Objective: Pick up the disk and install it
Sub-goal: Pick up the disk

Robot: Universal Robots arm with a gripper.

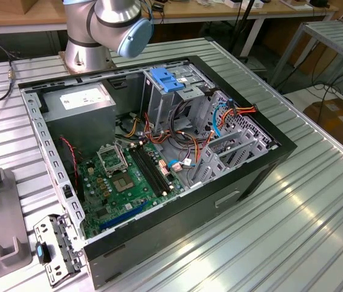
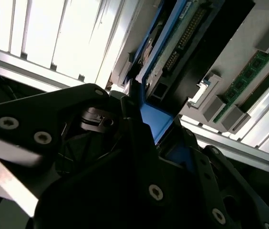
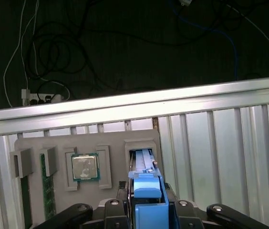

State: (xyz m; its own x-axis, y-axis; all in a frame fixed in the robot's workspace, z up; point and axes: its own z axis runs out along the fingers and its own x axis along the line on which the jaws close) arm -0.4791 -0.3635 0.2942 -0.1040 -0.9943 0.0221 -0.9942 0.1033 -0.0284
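Now, tray [image 1: 1, 219]: grey, moulded, at the exterior view's far left on the ribbed metal worktop [image 1: 293, 231].
Bracket [image 1: 53, 246]: small metal plate with a blue clip, flat on the worktop between the tray and the case's near corner.
Case [image 1: 159, 243]: black tower on its side, panel off, mid-worktop.
Power supply [image 1: 77, 103]: grey box with a white sticker, in the case's far corner toward the exterior view's left.
Motherboard [image 1: 120, 182]: green, flat on the case floor, nearer than the power supply.
Arm [image 1: 107, 24]: silver base with a blue cap, standing behind the case and running out of the top of the exterior view.
Cage [image 1: 159, 104]: bare metal, to the right of the power supply, with a blue latch [image 1: 166, 80] on top.
Cables [image 1: 159, 131]: orange, red and blue, looping from the cage across the case floor.
Tray contents: in the first wrist view, a CPU [image 3: 85, 167] lies in its recess between RAM sticks [image 3: 46, 186] and a slot [image 3: 141, 155].
Disk [image 3: 146, 210]: on edge at that slot, its blue rail toward the camera. In the second wrist view its circuit-board face shows beside the tray. I can't tell whether it is seated or lifted.
Claw [image 3: 147, 187]: black fingers pressed on both sides of the disk's blue end, pinching it.
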